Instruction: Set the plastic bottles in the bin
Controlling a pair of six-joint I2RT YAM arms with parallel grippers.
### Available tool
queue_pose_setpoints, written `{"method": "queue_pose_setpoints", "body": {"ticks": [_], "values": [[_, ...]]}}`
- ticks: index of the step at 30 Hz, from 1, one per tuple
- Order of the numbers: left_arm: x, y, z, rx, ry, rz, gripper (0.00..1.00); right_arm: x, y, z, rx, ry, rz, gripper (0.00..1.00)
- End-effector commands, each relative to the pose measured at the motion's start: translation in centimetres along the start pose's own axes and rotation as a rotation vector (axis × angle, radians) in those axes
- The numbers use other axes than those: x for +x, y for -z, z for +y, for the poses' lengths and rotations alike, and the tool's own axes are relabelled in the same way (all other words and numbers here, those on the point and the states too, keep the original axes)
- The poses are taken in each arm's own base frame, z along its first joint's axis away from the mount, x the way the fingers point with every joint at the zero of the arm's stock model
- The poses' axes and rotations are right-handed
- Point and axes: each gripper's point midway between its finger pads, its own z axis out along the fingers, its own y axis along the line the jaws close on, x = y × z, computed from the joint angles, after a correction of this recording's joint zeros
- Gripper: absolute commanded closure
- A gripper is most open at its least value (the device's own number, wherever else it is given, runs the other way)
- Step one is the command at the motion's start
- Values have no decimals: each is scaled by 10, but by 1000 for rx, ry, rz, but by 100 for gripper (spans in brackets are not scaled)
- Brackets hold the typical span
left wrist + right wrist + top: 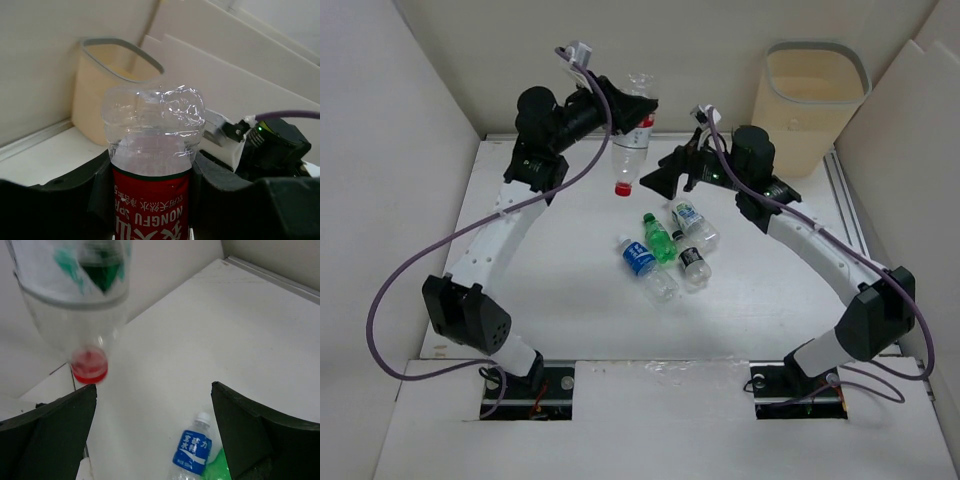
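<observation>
My left gripper (632, 108) is shut on a clear bottle with a red label and red cap (629, 148), held cap-down high above the table; it fills the left wrist view (152, 165) and shows blurred in the right wrist view (75, 300). The beige bin (810, 100) stands at the far right corner, also in the left wrist view (107, 90). My right gripper (660, 178) is open and empty above the table. Below it lie a blue-label bottle (645, 265), a green bottle (660, 238), a black-label bottle (693, 262) and another blue-label bottle (694, 223).
White walls enclose the table (570, 300) on the left, back and right. A metal rail (850, 215) runs along the right edge beside the bin. Purple cables loop from both arms.
</observation>
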Motion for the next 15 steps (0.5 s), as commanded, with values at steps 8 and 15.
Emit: {"method": "queue_pose_setpoints", "body": {"ticks": [8, 15], "values": [[37, -3, -38, 210, 119, 41, 100, -45, -7, 49, -164, 69, -224, 0], [33, 14, -66, 352, 186, 2, 100, -48, -31, 48, -172, 15, -250, 9]]}}
